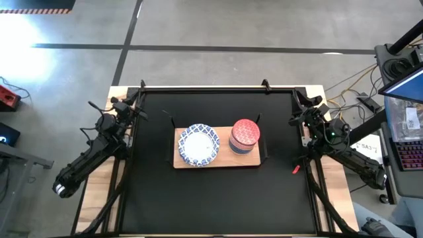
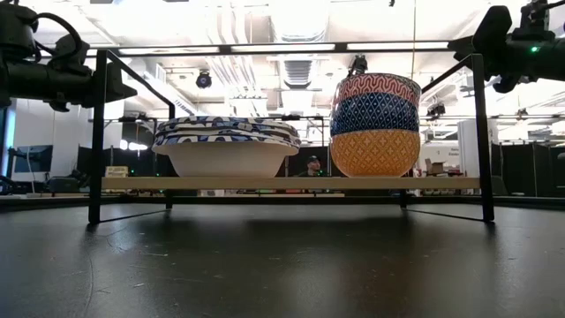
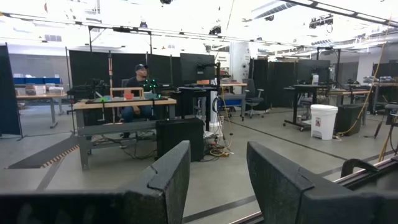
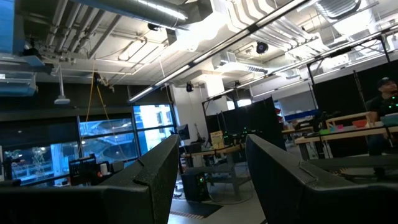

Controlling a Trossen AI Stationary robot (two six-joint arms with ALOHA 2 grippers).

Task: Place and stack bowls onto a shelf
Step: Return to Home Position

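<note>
Now both stacks stand on the flat light-brown wooden shelf with thin black metal supports (image 1: 225, 160), which rests in the middle of the large black table (image 1: 211, 205). The stack of wide shallow blue-and-white patterned bowls (image 1: 198, 145) sits on the part of the shelf nearer the left arm. The stack of three small round bowls (image 1: 245, 135), orange at the bottom, blue in the middle and red-patterned on top, stands just beside it without touching. The left gripper (image 1: 134, 110) hangs at the left edge of the table with its fingers apart and nothing between them, well apart from the shelf. The right gripper (image 1: 299, 119) waits at the right edge in the same way, fingers spread and empty. The bowls look like glazed ceramic, so I judge them stiff, rather heavy for their size, smooth enough to slip, and easy to chip. The best hold is probably on the rim, one finger inside and one outside. The small stack is tall and narrow, so a side push could tip it. The wide bowls seem better lifted one at a time.
</note>
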